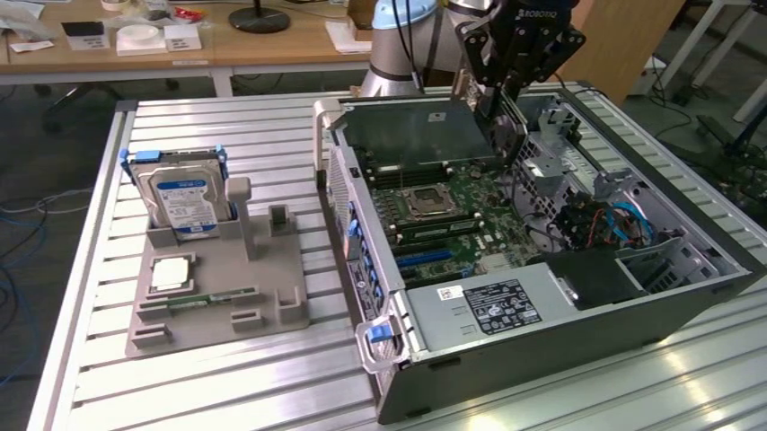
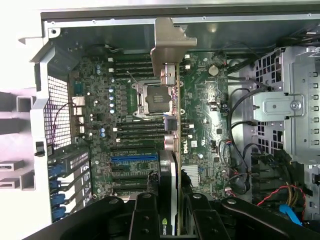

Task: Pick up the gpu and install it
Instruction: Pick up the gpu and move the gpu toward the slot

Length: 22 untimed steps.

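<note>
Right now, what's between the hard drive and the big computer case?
In the exterior view, two grey posts of the holder stand between the hard drive and the computer case.

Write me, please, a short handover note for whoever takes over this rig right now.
Gripper: shut on the thin dark grey-black gpu card, seen edge-on from the wrist.
Gpu: held above the green motherboard of the open grey computer case.
Done: pick-up; the card is off the table and over the case.
Left: the card is not yet seated; the long blue slot is bare.
</note>
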Motion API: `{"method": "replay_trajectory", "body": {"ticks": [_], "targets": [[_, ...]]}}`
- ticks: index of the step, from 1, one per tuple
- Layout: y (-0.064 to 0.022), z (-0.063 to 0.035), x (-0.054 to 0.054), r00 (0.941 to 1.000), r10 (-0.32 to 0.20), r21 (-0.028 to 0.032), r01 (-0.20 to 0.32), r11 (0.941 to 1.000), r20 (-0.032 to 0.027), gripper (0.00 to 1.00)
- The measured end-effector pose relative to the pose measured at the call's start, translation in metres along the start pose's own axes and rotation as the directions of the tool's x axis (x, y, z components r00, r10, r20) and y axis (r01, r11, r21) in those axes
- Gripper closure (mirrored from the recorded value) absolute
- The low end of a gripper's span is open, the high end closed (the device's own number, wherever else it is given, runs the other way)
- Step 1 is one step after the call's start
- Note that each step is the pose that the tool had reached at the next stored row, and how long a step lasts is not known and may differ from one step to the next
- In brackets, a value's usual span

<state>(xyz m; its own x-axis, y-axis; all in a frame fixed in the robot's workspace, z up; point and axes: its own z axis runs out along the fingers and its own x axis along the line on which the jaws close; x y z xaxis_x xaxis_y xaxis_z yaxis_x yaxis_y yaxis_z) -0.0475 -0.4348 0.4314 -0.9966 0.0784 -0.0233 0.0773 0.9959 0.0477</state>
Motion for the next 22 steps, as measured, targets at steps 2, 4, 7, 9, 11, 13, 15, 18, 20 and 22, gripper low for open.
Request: {"method": "replay_trajectory", "body": {"ticks": [2,4,7,9,11,13,15,18,20,22], "targets": [[0.0000,0.0000,0.000,1.0000,0.000,0.0000,0.000,1.0000,0.0000,0.73],[0.0001,0.0001,-0.002,1.0000,0.000,0.0000,0.000,1.0000,0.0000,0.73],[0.0004,0.0001,-0.005,1.0000,0.000,0.0001,0.000,1.0000,0.0000,0.73],[0.0005,0.0002,-0.007,1.0000,0.000,0.0000,0.000,1.0000,0.0000,0.73],[0.0007,0.0003,-0.010,1.0000,0.000,0.0000,0.000,1.0000,0.0000,0.73],[0.0009,0.0004,-0.012,1.0000,0.000,0.0000,0.000,1.0000,0.0000,0.73],[0.0011,0.0005,-0.015,1.0000,0.000,-0.0001,0.000,1.0000,0.0000,0.73],[0.0014,0.0006,-0.019,1.0000,0.000,0.0000,0.000,1.0000,0.0000,0.73],[0.0016,0.0007,-0.021,1.0000,0.000,0.0000,0.000,1.0000,0.0000,0.73],[0.0018,0.0008,-0.024,1.0000,0.000,0.0000,0.000,1.0000,0.0000,0.73]]}}
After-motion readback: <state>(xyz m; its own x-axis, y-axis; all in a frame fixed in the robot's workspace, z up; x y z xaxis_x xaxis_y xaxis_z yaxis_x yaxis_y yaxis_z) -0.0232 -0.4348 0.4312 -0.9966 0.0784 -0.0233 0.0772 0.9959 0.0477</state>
